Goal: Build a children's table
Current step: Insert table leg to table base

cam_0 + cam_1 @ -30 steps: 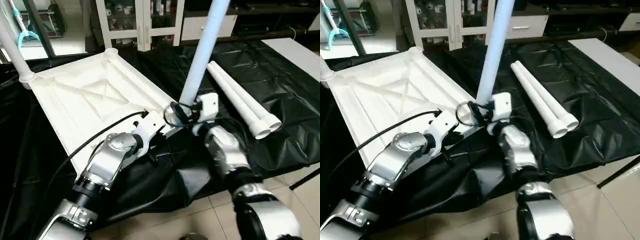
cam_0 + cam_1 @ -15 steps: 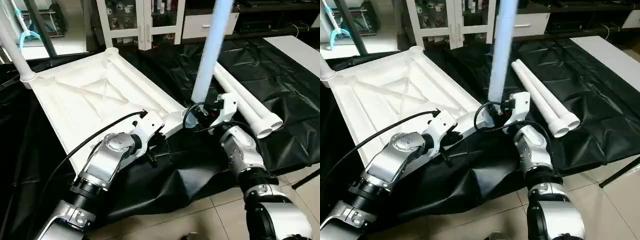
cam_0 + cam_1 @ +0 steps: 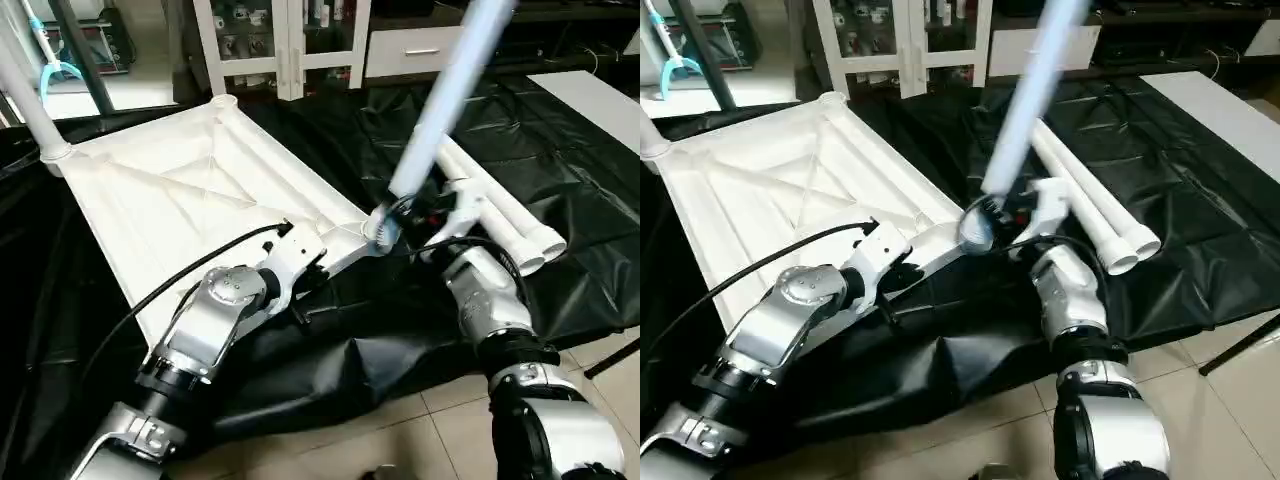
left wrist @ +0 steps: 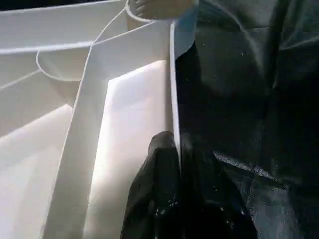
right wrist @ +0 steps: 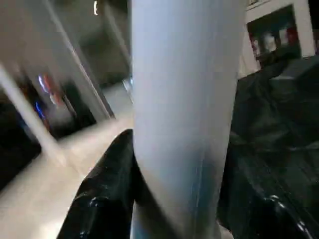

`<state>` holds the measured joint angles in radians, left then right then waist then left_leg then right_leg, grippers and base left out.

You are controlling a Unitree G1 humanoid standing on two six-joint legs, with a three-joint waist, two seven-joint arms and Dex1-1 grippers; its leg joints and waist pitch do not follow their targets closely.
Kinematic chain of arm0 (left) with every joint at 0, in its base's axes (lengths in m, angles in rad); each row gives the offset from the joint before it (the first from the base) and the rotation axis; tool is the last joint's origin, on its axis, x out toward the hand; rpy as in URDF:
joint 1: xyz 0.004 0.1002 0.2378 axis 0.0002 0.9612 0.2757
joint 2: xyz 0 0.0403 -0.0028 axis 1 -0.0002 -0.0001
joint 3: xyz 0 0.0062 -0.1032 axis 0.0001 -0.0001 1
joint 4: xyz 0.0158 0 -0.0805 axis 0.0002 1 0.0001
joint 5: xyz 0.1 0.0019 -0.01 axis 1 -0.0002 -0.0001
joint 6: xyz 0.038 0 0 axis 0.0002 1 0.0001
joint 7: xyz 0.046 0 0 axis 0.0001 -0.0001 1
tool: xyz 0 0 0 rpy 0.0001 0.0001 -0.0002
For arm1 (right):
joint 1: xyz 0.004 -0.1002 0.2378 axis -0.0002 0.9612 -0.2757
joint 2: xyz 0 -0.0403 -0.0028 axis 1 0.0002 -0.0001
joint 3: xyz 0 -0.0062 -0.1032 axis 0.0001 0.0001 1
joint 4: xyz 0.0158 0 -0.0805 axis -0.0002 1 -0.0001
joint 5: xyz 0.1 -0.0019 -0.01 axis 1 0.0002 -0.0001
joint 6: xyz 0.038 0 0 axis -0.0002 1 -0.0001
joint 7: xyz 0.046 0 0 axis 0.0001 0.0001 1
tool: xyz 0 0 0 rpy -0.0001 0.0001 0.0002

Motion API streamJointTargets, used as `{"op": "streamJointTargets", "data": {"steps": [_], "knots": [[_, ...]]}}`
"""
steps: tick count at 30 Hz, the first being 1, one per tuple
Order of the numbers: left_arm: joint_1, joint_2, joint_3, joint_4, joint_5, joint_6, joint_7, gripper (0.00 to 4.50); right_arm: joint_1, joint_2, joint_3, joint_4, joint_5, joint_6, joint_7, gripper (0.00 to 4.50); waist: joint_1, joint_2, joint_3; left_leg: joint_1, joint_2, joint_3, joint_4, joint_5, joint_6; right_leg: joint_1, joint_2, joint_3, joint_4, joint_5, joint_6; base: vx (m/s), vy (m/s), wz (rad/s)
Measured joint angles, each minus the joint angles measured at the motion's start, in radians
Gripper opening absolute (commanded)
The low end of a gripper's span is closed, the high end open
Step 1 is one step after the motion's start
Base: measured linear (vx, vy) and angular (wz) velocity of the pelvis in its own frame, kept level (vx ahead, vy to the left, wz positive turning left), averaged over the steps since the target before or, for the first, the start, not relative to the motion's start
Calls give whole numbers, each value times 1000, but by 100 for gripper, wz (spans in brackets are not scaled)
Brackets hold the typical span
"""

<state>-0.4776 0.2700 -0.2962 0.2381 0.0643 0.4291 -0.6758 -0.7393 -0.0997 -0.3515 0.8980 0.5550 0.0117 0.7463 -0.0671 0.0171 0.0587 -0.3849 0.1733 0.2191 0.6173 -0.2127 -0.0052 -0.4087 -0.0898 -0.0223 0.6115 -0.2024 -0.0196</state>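
Observation:
The white tabletop (image 3: 160, 200) lies underside up on a black cloth, its X ribs showing. One white leg (image 3: 25, 100) stands in its far left corner socket. My left gripper (image 3: 306, 264) is shut on the tabletop's near rim (image 4: 173, 99), one black finger (image 4: 157, 199) on each side of the thin wall. My right gripper (image 3: 408, 205) is shut on a second leg (image 3: 440, 100), which shows between its fingers (image 5: 102, 191) in the right wrist view. That leg leans, top to the right, with its lower end at the near right corner socket (image 3: 378, 228).
Two more white legs (image 3: 500, 215) lie side by side on the black cloth (image 3: 560, 160), just right of my right gripper. A white board (image 3: 590, 100) lies at the far right. Cabinets stand behind, and tiled floor (image 3: 420, 440) begins at the near edge.
The leg held by my right gripper has tipped from near upright to leaning right, its foot staying by the corner socket. My right wrist has shifted right. The left gripper keeps its hold on the rim.

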Motion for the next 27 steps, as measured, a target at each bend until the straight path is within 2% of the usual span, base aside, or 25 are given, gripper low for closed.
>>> {"op": "streamJointTargets", "data": {"steps": [1,2,4,6,10,14,16,18,20,27], "knots": [[6,10,-5,-3,0,-21,-20,0,-9,-9,-54,-34,93,108,31,187,6,3,1,0,0,0,0,0,0,0,0,0,0,0,0,0,0,0],[14,22,-12,-11,-1,-37,-40,0,-8,-31,-81,-69,173,218,80,187,13,4,1,0,0,0,0,0,0,0,0,0,0,0,0,0,0,0],[35,42,-24,-35,-4,-69,-85,0,-8,-88,-108,-127,278,384,173,186,27,5,1,0,0,0,0,0,0,0,0,-1,0,0,0,0,0,0],[42,55,-31,-42,-10,-90,-115,0,-8,-123,-114,-154,308,443,225,186,45,5,1,0,0,0,0,0,0,0,0,-1,0,0,0,0,0,0],[44,54,-48,-47,-11,-105,-135,0,15,-147,-96,-155,291,474,264,186,58,5,1,0,0,2,0,0,0,0,-1,-1,0,0,0,0,0,0],[45,56,-56,-47,-9,-121,-149,0,63,-157,-11,-158,159,383,237,186,68,5,1,0,-1,4,0,0,0,-2,-2,1,1,0,0,0,0,0],[47,59,-57,-47,-9,-130,-157,0,80,-181,81,-148,31,261,221,186,70,5,1,0,-1,4,0,0,0,-3,-2,1,2,0,0,0,0,0],[50,62,-57,-50,-9,-132,-162,0,90,-186,134,-143,-44,185,228,186,70,5,1,0,-1,4,0,0,0,-3,-2,2,2,0,0,0,0,0],[53,63,-58,-55,-9,-132,-168,0,105,-183,163,-140,-81,146,241,186,71,5,1,0,-1,4,0,0,0,-3,-2,2,2,0,0,0,0,0],[61,68,-66,-69,-9,-133,-181,0,111,-182,196,-77,-140,18,280,186,70,3,1,0,-1,5,1,0,0,-2,-2,2,2,0,0,0,0,0]]}}
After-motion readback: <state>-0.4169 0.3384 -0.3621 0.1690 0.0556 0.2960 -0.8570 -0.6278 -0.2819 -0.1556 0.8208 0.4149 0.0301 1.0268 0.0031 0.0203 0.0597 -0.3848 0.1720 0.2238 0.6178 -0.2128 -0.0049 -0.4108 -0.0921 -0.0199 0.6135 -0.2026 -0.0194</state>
